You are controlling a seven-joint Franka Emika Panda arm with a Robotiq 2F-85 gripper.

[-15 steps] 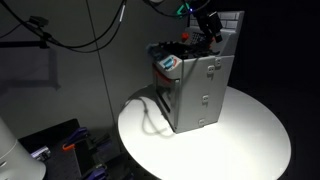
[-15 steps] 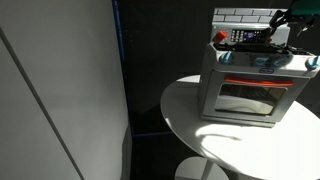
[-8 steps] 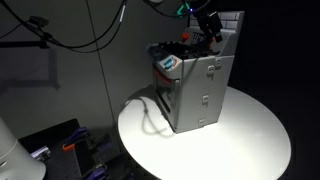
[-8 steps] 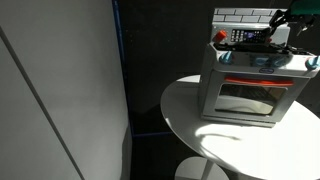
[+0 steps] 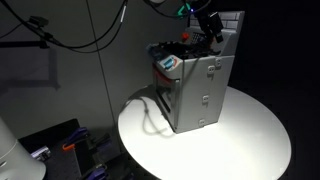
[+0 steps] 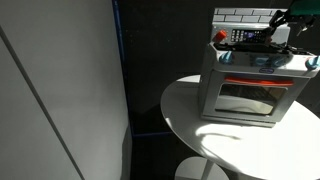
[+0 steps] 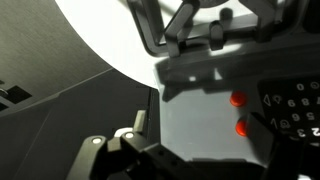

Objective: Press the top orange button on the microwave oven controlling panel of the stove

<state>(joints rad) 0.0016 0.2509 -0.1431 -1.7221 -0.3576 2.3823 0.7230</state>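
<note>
The gripper (image 5: 208, 27) is hovering over the rear of the stove (image 5: 198, 90) on the worktop (image 5: 250, 140); it is fully open. In the wrist view, the microwave oven controlling panel (image 7: 292, 108) is appearing close. Its orange buttons (image 7: 238, 99) are showing no contact, so the press is judged outstanding.

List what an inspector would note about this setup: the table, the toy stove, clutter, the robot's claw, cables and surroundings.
Surface: round white table, brightly lit.
Job's things: grey toy stove stands on the table; the wrist view shows its dark control panel with two orange buttons beside it.
Clutter: no loose pieces on the stove top.
Grippers: gripper hovers over the stove's back end, near the tiled upright; it is fully open.
Cables: black cables hang in the dark background.
Surroundings: dark room; grey wall panel; unclear gear on the floor.
</note>
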